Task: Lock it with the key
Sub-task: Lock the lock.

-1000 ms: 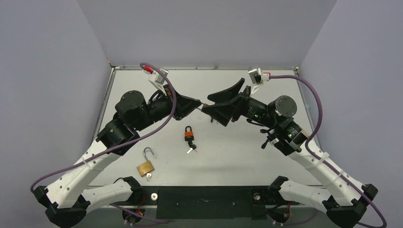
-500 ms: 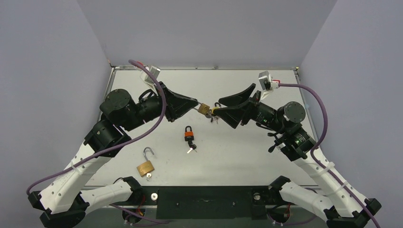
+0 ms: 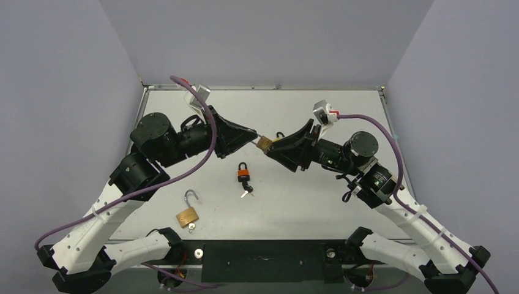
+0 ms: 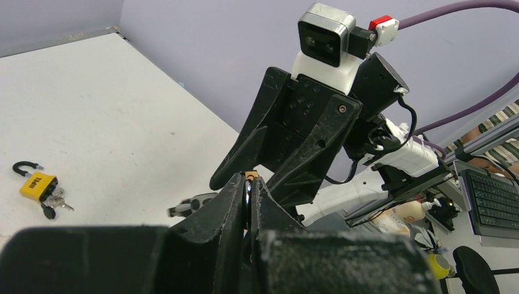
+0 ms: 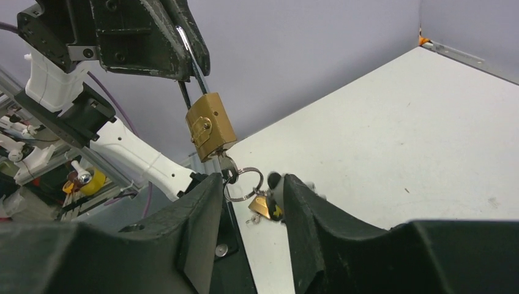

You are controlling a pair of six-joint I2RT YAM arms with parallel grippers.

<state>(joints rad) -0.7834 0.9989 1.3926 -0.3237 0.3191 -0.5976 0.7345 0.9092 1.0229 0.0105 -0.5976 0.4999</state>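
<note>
While the open brass padlock (image 3: 187, 214) and the orange padlock (image 3: 243, 173) are lying nearer the bases, the left gripper (image 3: 254, 136) is pinching the hanging padlock (image 5: 211, 125) by its shackle above mid-table. The key (image 5: 226, 164) is sitting in its keyhole, its ring (image 5: 243, 184) dangling between the spread fingers of the right gripper (image 5: 250, 180); touching them or not, can't tell. Farther back, the yellow padlock (image 4: 35, 184) is mostly hiding behind that gripper from overhead.

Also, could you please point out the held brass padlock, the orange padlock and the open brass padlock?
held brass padlock (image 5: 211, 125): right wrist view, middle of its brass body.
orange padlock (image 3: 244, 174): top external view, its orange body.
open brass padlock (image 3: 187, 216): top external view, its brass body.
</note>
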